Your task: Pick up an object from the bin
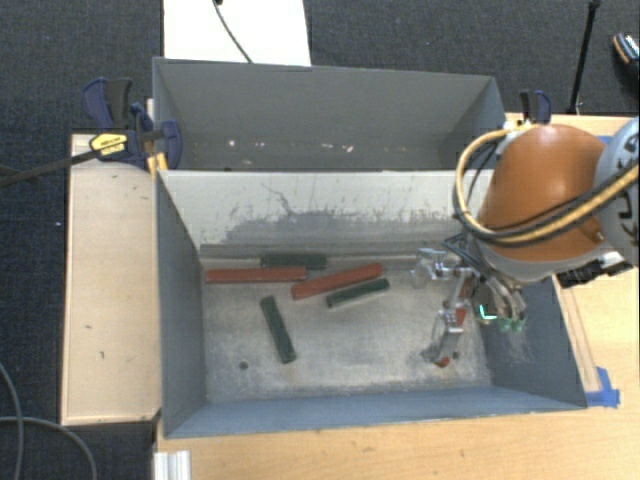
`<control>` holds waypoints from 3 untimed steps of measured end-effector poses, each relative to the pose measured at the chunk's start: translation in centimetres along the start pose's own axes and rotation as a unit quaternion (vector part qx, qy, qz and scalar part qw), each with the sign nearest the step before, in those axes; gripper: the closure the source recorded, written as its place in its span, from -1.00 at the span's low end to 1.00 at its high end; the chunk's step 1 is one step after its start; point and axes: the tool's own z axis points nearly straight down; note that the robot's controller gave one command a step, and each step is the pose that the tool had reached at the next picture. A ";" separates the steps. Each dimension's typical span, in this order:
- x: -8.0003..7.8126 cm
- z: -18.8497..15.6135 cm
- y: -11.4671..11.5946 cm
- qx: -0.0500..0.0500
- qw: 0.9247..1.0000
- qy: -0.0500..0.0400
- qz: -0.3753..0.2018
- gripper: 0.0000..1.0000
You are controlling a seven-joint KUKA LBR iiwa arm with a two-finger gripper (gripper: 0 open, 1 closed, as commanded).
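Soft, even light falls from above, moderately bright. The bin has a pale floor at the frame's centre and a darker left wall. A dull highlight sits on the orange cover at right. Shadows are faint.

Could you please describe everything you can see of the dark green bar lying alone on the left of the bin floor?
The dark green bar is a short, straight, matte stick with squared ends. It lies flat on the bin floor, slanted from upper left to lower right, below the other bars and apart from them. Only the floor touches it; the gripper stands well to its right.
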 end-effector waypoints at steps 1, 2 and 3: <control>2.0 9.5 -0.3 0.000 0.997 0.001 -0.075 -1.00; -6.4 8.7 3.7 -0.001 1.000 -0.006 -0.028 -1.00; -9.9 13.6 4.3 -0.001 1.000 -0.004 0.009 -1.00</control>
